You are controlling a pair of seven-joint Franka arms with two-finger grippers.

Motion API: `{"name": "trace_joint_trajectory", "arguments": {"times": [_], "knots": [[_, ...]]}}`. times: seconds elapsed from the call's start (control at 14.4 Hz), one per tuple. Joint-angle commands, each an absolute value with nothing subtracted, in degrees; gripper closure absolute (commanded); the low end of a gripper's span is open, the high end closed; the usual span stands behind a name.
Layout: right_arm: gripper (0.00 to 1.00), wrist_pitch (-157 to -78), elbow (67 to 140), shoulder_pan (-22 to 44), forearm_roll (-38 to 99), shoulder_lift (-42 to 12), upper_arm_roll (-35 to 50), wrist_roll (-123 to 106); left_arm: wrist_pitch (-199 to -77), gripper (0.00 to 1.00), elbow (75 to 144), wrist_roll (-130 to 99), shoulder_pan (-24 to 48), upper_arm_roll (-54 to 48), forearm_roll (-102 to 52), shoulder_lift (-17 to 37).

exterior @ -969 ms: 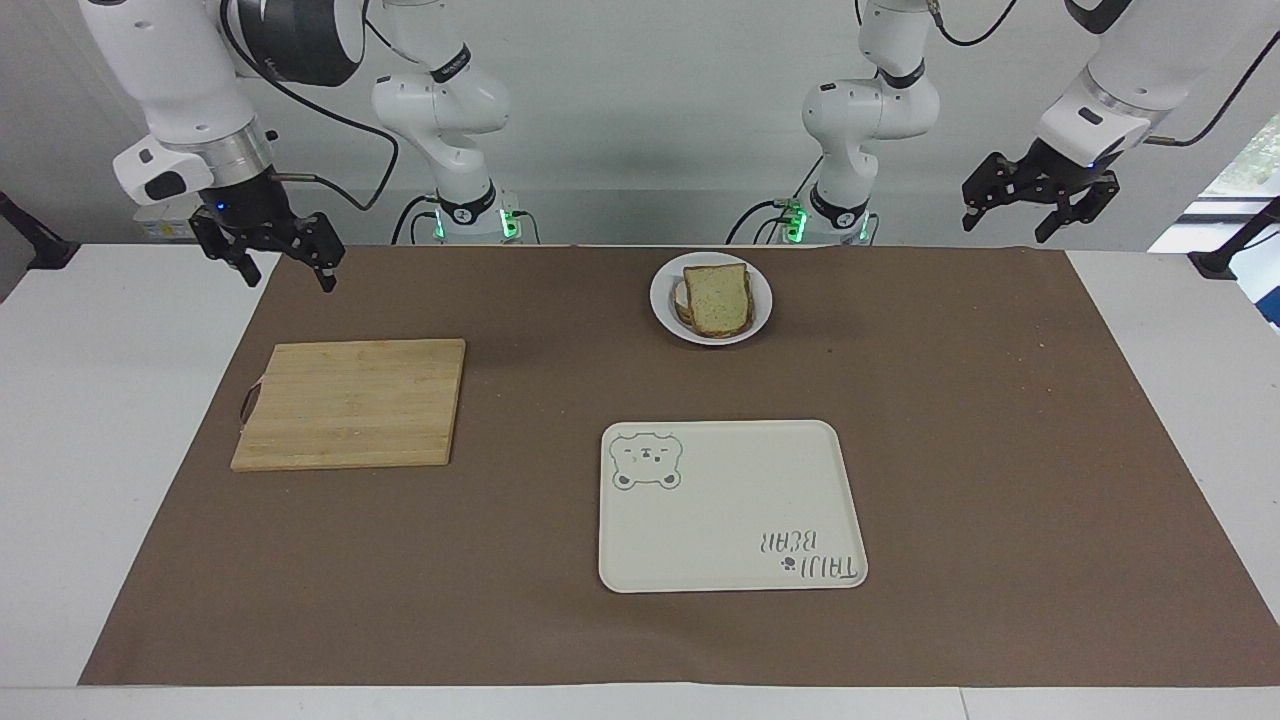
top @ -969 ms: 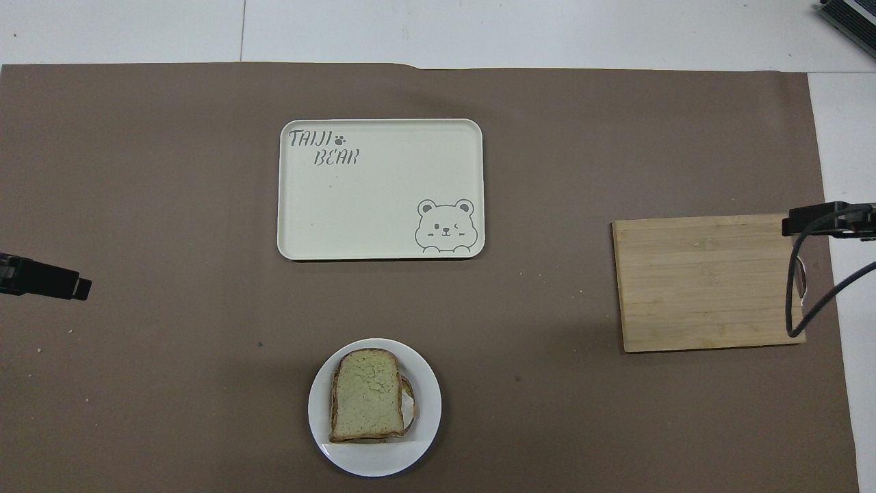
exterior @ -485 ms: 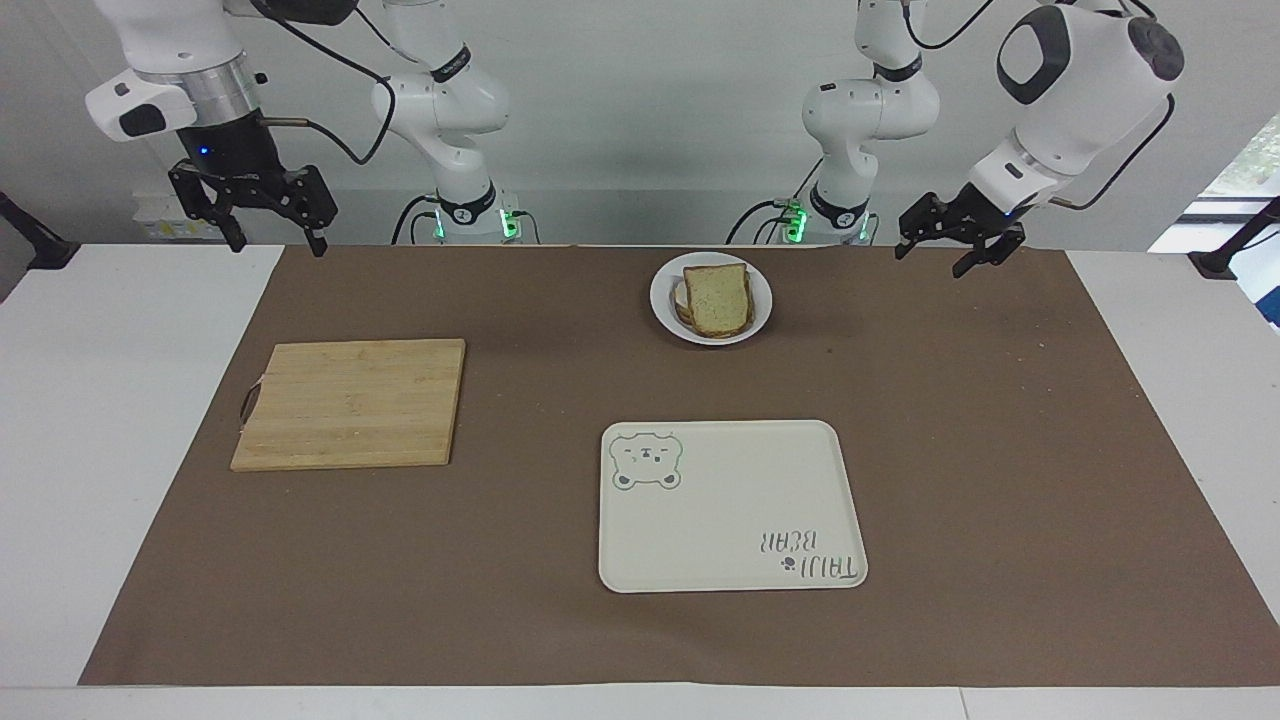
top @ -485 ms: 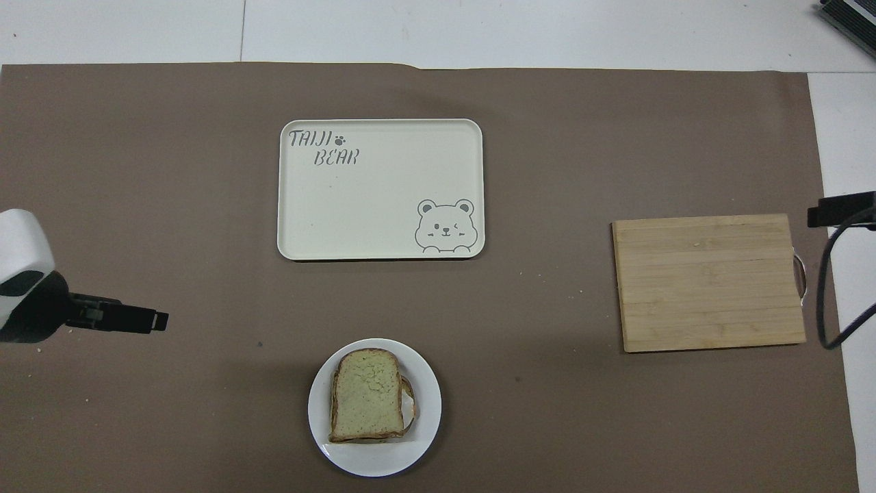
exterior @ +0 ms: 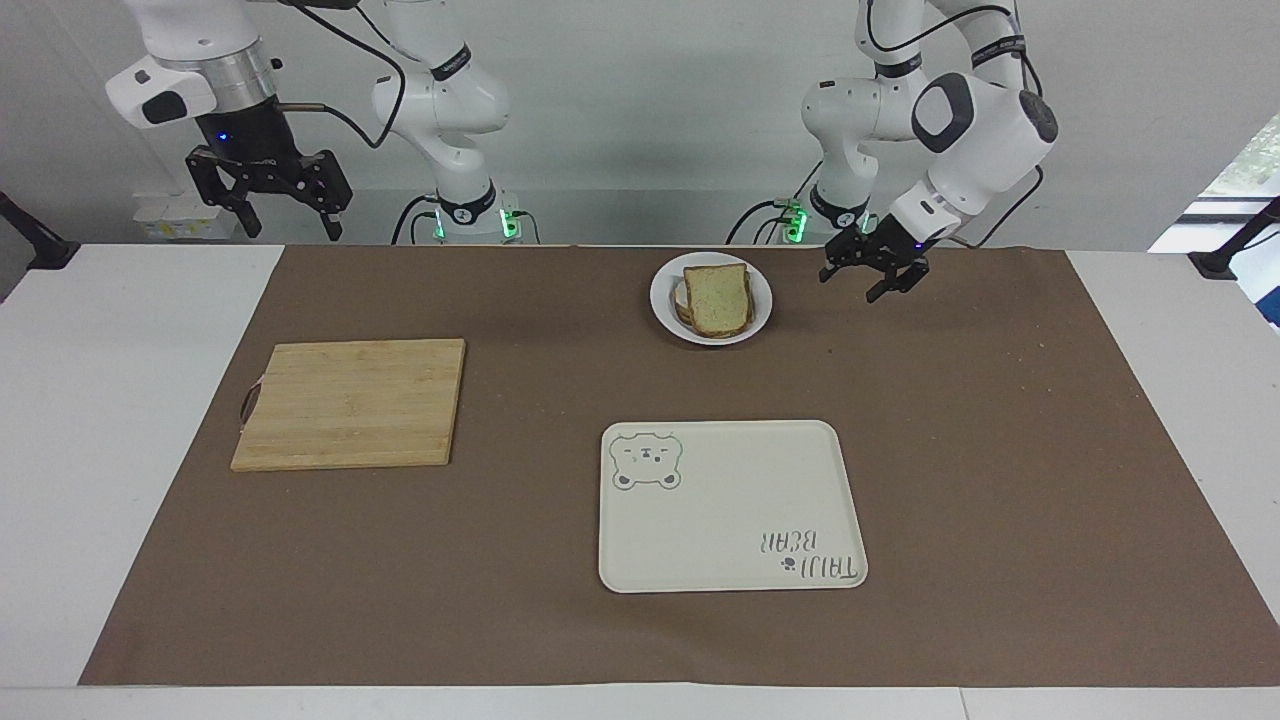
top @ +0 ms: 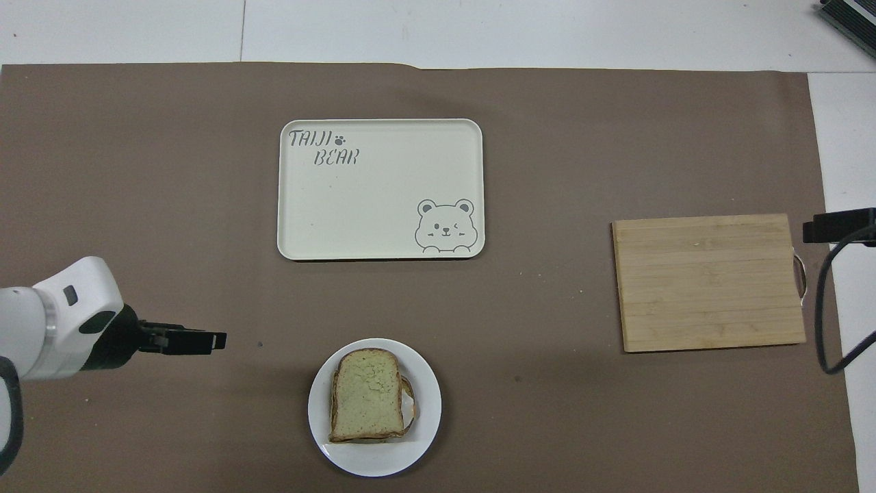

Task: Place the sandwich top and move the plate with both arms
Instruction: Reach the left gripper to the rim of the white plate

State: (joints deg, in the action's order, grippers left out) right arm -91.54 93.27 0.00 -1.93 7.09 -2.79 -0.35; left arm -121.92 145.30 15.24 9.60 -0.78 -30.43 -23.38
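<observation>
Pale greenish-tan bread [exterior: 717, 295], speckled, dark brown at the crust, on a plain white plate [exterior: 762, 300]. The tray [exterior: 730, 500] is cream, with a grey bear drawing and grey lettering. Light wood-grain stripes run along the cutting board [exterior: 350, 402]. Flat brown mat [exterior: 1000, 450] on the white table [exterior: 100, 450].

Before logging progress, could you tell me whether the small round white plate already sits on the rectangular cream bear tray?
No, the plate rests on the brown mat, apart from the tray.
</observation>
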Motion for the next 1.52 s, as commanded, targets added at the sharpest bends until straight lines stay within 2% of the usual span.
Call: {"name": "trace_joint_trajectory", "arguments": {"times": [0.0, 0.21, 0.42, 0.48, 0.55, 0.62, 0.83, 1.11, 1.18, 1.25, 1.38, 1.45], "knots": [[0.00, -91.14, 94.22, -0.44, -2.20, 8.09, -2.37, -1.41, -128.22, 0.00, 152.38, 17.74, 13.88, -0.09, -34.09, -25.93], [0.00, -86.06, 94.22, -0.35, -1.93, 8.52, -2.37, -1.49, -128.41, 0.00, 156.70, 23.80, 14.76, -0.09, -38.57, -25.14], [0.00, -84.99, 94.66, -0.35, 0.08, 9.05, -2.37, -1.49, -128.41, 0.03, 158.20, 24.08, 16.61, -0.09, -39.63, -23.74], [0.00, -84.99, 94.75, -0.35, 0.09, 9.14, -2.37, -1.76, -128.50, 0.12, 158.29, 24.17, 17.22, -0.09, -40.68, -22.69], [0.00, -85.25, 94.75, -0.35, 0.09, 9.05, -2.37, -1.93, -128.58, 0.17, 158.29, 24.87, 17.75, -0.09, -42.61, -21.46], [0.00, -85.69, 94.83, -0.35, 0.09, 9.14, -2.37, -1.93, -128.85, 0.28, 158.38, 25.83, 18.54, -0.09, -44.80, -20.66], [0.00, -85.96, 94.92, -0.26, -0.35, 9.14, -1.41, -1.93, -132.27, 0.37, 159.43, 26.02, 21.88, -0.09, -46.58, -18.38], [0.00, -85.96, 95.01, -0.26, -0.88, 9.23, -0.26, -1.76, -132.28, 0.41, 159.52, 26.71, 22.15, -0.09, -47.02, -15.65], [0.00, -86.04, 95.10, -0.26, -0.88, 9.23, -0.26, -1.67, -132.19, 0.45, 159.52, 26.89, 22.15, -0.09, -47.72, -15.73], [0.00, -86.13, 95.10, -0.26, -0.88, 9.14, -0.26, -1.67, -131.93, 0.54, 159.52, 26.89, 22.15, -0.09, -48.25, -15.73], [0.00, -87.97, 95.01, -0.35, -0.88, 8.71, -0.26, -1.41, -130.27, 0.88, 159.52, 26.81, 22.15, -0.09, -49.12, -16.00], [0.00, -88.41, 94.57, -0.44, -0.97, 8.09, -0.26, -1.41, -129.21, 1.00, 159.52, 26.81, 22.15, -0.09, -50.26, -16.17]]}}
